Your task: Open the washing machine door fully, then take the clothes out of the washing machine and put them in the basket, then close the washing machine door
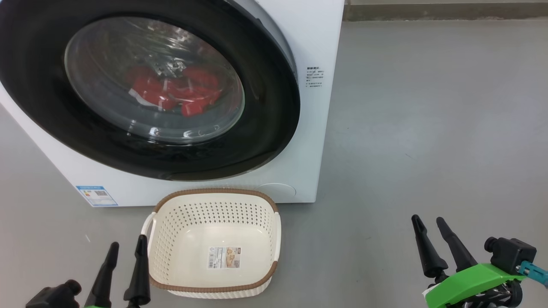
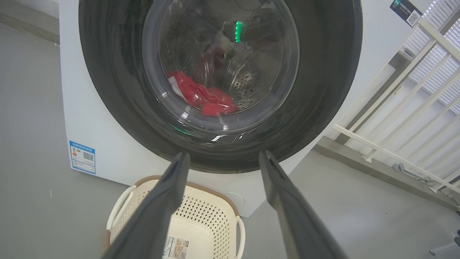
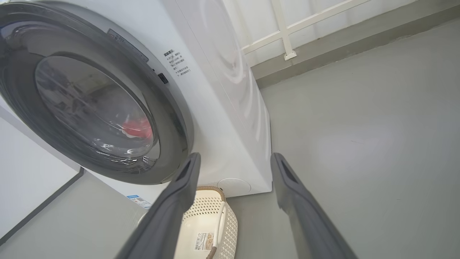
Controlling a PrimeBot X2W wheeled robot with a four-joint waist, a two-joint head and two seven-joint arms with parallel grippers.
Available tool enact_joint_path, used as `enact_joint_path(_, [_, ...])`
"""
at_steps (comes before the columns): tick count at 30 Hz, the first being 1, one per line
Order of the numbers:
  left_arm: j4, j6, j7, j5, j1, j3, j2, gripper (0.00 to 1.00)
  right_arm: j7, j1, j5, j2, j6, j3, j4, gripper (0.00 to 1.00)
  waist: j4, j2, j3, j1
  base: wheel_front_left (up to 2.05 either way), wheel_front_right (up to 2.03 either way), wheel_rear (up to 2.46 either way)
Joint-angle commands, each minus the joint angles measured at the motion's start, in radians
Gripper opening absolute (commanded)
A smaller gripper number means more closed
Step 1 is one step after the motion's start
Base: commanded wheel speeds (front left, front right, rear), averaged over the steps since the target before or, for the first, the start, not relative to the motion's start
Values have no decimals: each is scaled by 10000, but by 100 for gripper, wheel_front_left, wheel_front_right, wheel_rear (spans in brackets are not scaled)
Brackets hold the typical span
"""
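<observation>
Black-rimmed round glass door (image 1: 265,128) shut, red fabric clothes (image 1: 180,92) behind it. Cream perforated plastic basket (image 1: 214,191) at its 6 o'clock. Fingers apart, empty: left gripper (image 1: 127,241) at 7, right gripper (image 1: 428,219) at 4.

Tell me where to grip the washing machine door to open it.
Likely the right edge of the round black-rimmed glass door, approached from the right with the open right gripper: a grey band there suggests the rim stands proud of the big white washing machine. The hinge can't be seen.
</observation>
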Motion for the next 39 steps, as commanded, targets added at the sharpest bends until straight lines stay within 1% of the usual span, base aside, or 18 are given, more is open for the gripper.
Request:
enact_joint_path(1, [-326,28,-149,386,-95,267,105,100,-166,-270,-318,-174,-5,180,-299,100,-2,0,0,-1,0,0,0])
enact_joint_path(10, [-401,27,-414,1510,-7,281,114,100,-431,-162,-1288,-268,-6,258,-380,100,12,0,-55,-1,0,0,0])
enact_joint_path(28, [-629,-21,-945,3532,424,317,130,100,-962,312,-3228,-160,-7,-211,-587,100,-46,0,-282,-1,0,0,0])
enact_joint_path(39, [-654,-59,-1263,4625,552,250,142,100,-1280,571,-4257,-27,-7,-501,-636,100,-18,0,-208,-1,0,0,0])
